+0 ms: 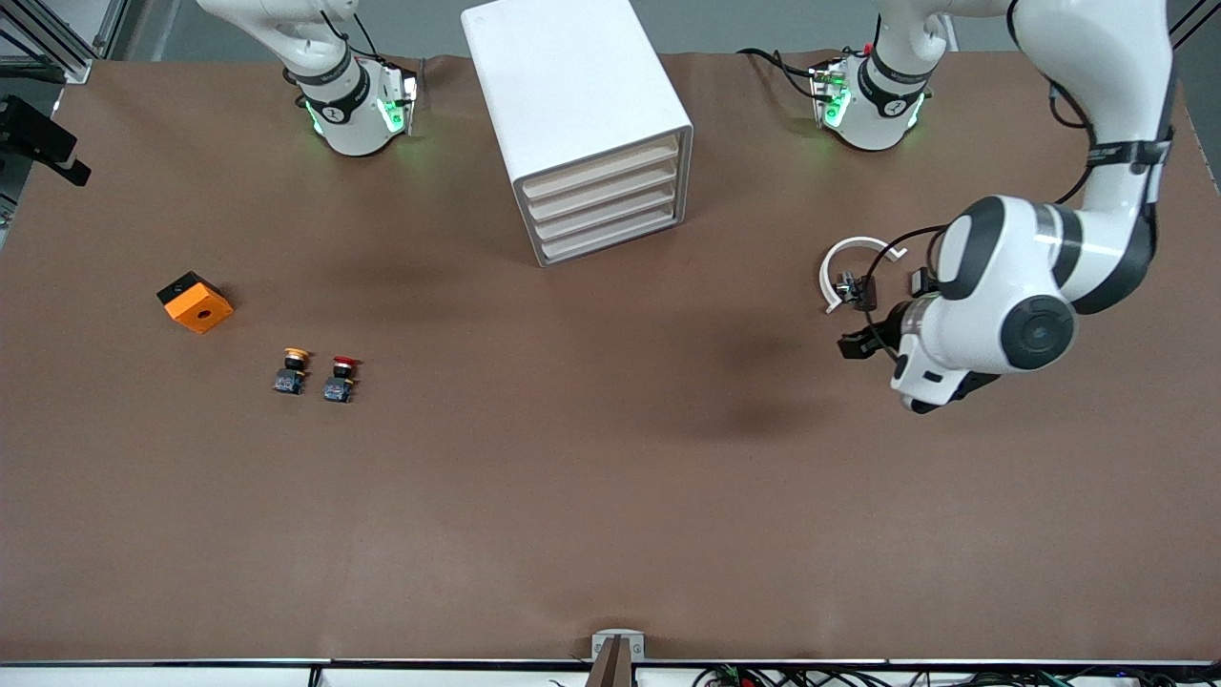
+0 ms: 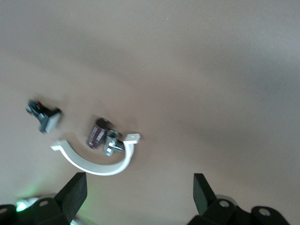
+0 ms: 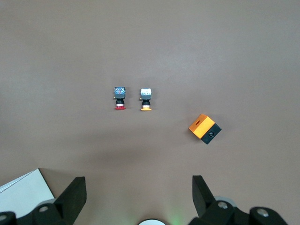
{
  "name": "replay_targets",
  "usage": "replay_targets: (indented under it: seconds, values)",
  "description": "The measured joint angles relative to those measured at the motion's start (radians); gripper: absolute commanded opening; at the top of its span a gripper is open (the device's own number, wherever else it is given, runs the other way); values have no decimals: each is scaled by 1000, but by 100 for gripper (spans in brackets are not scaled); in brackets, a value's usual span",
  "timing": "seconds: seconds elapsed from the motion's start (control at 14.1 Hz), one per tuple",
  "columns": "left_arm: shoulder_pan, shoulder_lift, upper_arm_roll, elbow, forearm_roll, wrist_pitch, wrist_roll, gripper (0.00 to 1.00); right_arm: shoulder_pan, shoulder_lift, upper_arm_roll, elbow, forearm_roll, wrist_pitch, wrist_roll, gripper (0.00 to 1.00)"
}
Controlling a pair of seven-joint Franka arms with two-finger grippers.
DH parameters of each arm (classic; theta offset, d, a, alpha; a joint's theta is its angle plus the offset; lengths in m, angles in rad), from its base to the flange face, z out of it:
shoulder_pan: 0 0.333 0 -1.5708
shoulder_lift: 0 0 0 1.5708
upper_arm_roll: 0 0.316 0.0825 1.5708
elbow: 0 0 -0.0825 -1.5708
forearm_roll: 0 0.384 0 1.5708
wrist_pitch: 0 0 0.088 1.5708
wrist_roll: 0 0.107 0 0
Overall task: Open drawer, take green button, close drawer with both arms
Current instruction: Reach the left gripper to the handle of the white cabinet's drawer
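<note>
The white cabinet (image 1: 572, 105) stands between the two arm bases, and a corner of it shows in the right wrist view (image 3: 23, 190). All four cream drawers are shut, including the lowest drawer (image 1: 610, 240). The green-capped button is hidden. My left gripper (image 1: 882, 320) hangs open and empty over the table toward the left arm's end, beside a white clamp ring (image 1: 849, 258); in the left wrist view (image 2: 138, 180) its fingers stand wide apart. My right gripper (image 3: 137, 183) is open and empty, high over the table, and shows at the left edge of the front view.
A yellow-capped button (image 1: 292, 370) and a red-capped button (image 1: 341, 379) lie toward the right arm's end, with an orange box (image 1: 196, 301) beside them. Small metal fittings (image 2: 105, 138) and a dark part (image 2: 44, 115) lie by the clamp ring (image 2: 93, 164).
</note>
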Motion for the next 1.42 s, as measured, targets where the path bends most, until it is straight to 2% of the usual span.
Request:
replay_targets:
  seconds: [0.21, 0.43, 0.78, 1.06, 1.42]
  values:
    - [-59, 72, -6, 50, -2, -1, -270, 100, 0, 0, 0, 0, 0, 0, 0, 100]
    - [-73, 151, -71, 111, -15, -23, -508, 100, 0, 0, 0, -1, 0, 0, 0, 100]
    - [-76, 271, -154, 229, -114, -173, -829, 100, 0, 0, 0, -1, 0, 0, 0, 100]
    - [-80, 333, -194, 242, -216, -307, -1021, 100, 0, 0, 0, -1, 0, 0, 0, 100]
    - [-96, 423, -206, 247, -350, -330, -1234, 100, 0, 0, 0, -1, 0, 0, 0, 100]
